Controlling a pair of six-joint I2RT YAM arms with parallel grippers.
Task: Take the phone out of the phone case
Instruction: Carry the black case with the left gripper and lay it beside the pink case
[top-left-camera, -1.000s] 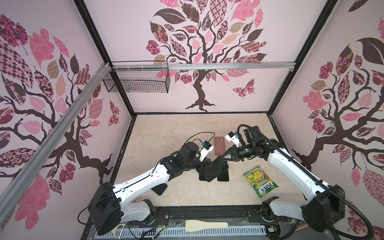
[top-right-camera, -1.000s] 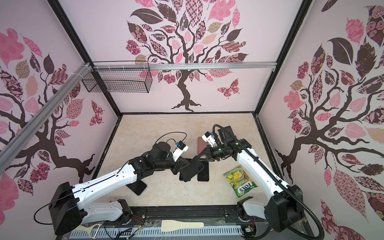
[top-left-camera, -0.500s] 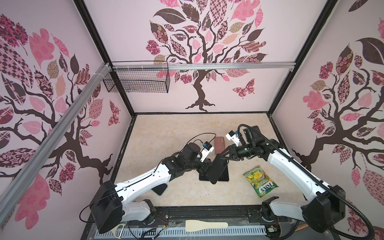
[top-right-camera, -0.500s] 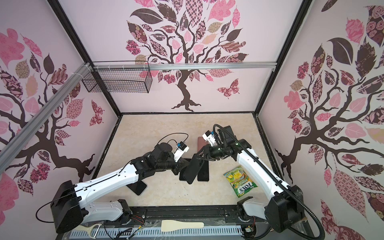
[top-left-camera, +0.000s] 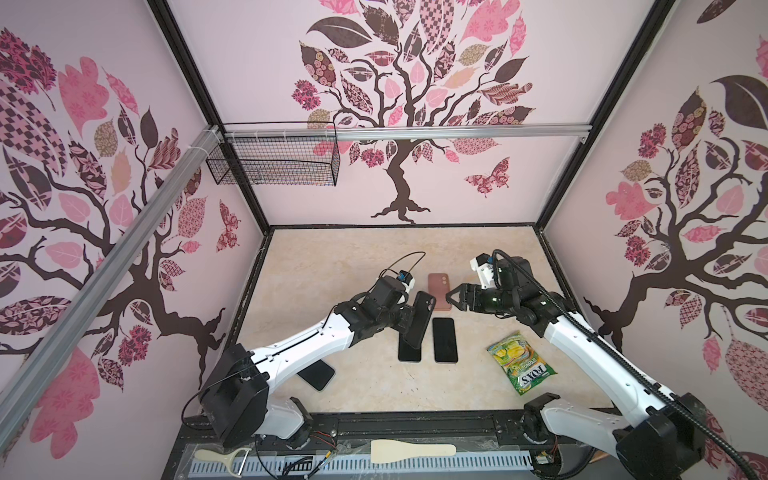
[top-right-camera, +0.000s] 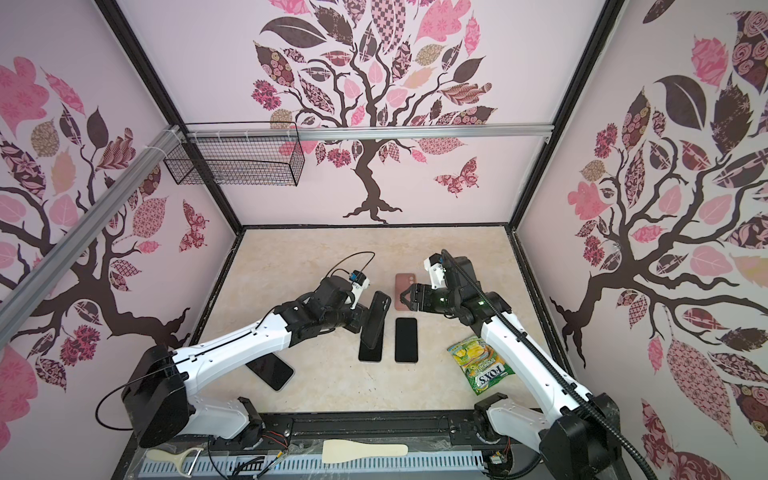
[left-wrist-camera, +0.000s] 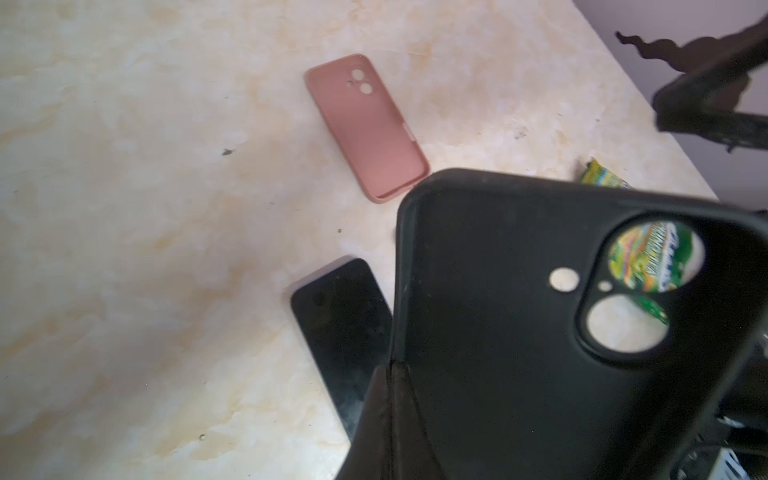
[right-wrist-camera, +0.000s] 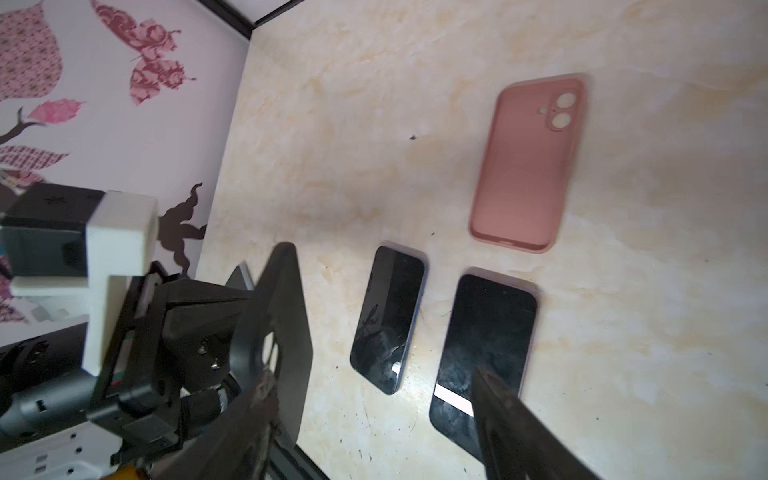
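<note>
Your left gripper (top-left-camera: 405, 323) is clamped on the long edge of the black case (top-left-camera: 420, 316), which hangs tilted above the table at centre frame in both top views. The left wrist view shows the case empty. The table and the candy bag (left-wrist-camera: 604, 179) show through its camera holes. Your right gripper (top-left-camera: 453, 300) stands with its jaws wide and holds nothing, just right of the case. In the right wrist view only its two blurred fingers (right-wrist-camera: 519, 419) enter at the bottom edge. In a top view this gripper covers part of the pink case (top-right-camera: 404, 280), which lies flat and empty.

The phone (top-left-camera: 409, 353) lies screen up below the black case, its upper end hidden by it. You cannot tell whether the two touch. A second phone (top-left-camera: 444, 340) lies just beside it on the right, in full view. A third phone (top-left-camera: 318, 376), at lower left, is half hidden under your left arm.

The table (top-left-camera: 332, 257) is pale marbled beige with small dark specks. Pink walls with tree decals close it in. A wire basket (top-left-camera: 274, 166) hangs at upper left. A spatula (top-left-camera: 411, 451) and a peeler (top-left-camera: 220, 457) lie along the bottom edge.
</note>
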